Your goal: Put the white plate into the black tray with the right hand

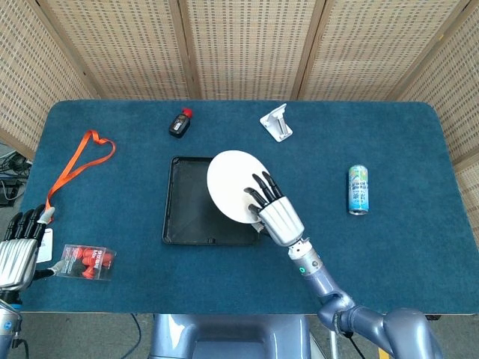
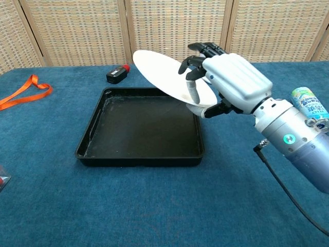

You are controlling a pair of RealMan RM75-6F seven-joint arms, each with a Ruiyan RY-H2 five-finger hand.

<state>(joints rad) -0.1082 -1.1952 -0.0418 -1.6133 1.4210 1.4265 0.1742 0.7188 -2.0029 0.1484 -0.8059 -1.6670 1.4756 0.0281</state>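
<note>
My right hand (image 1: 275, 215) (image 2: 231, 82) grips the white plate (image 1: 233, 185) (image 2: 164, 74) by its near right rim and holds it tilted in the air over the right half of the black tray (image 1: 187, 213) (image 2: 139, 128). The plate does not touch the tray. The tray lies flat at the table's middle with nothing in it. My left hand (image 1: 19, 250) hangs at the table's front left corner, fingers apart, holding nothing.
A light blue can (image 1: 358, 189) (image 2: 308, 102) lies right of the tray. A white stand (image 1: 276, 122) and a small black bottle (image 1: 179, 122) (image 2: 117, 73) sit behind it. An orange strap (image 1: 78, 161) (image 2: 24, 90) and a clear box of red pieces (image 1: 87, 262) lie at the left.
</note>
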